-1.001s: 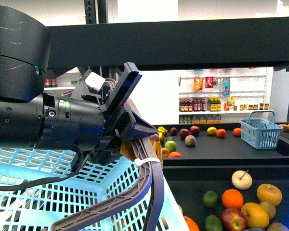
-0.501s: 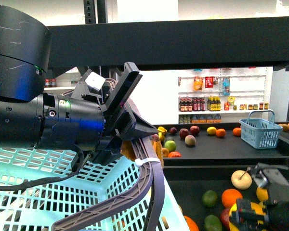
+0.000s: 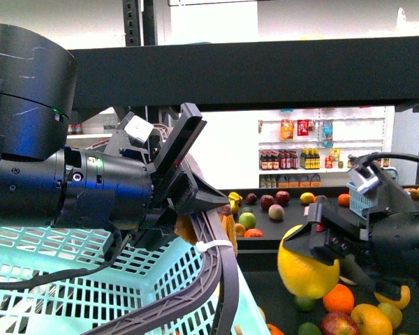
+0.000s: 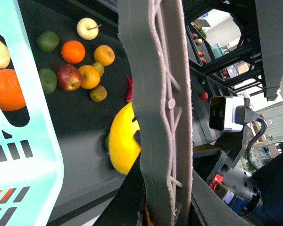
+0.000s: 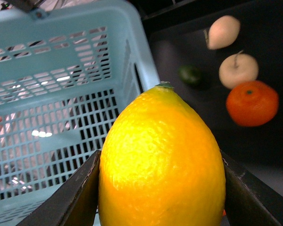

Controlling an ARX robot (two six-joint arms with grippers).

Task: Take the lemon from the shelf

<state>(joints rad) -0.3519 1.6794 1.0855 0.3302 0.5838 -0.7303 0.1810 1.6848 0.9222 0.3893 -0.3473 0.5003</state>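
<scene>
My right gripper (image 3: 314,251) is shut on a large yellow lemon (image 3: 306,269) and holds it in the air above the black shelf tray (image 3: 265,293), just right of the light blue basket (image 3: 70,279). In the right wrist view the lemon (image 5: 162,160) fills the gap between both pads (image 5: 75,197), with the basket wall (image 5: 61,108) behind it. My left gripper (image 3: 188,185) is shut on the grey basket handle (image 3: 209,279). The left wrist view shows the handle (image 4: 158,108) up close and the lemon (image 4: 122,139) behind it.
Loose fruit lies on the lower tray: oranges (image 3: 339,298), apples (image 3: 339,322), limes, a pear. The black upper tier (image 3: 265,66) runs overhead. A farther tray (image 3: 321,209) holds more fruit and a small blue basket (image 3: 356,199). White wall shelves of bottles (image 3: 300,153) stand behind.
My right arm has come up into view from the lower right, lifting the lemon up and to the left toward the basket. The left arm and basket have barely moved.
</scene>
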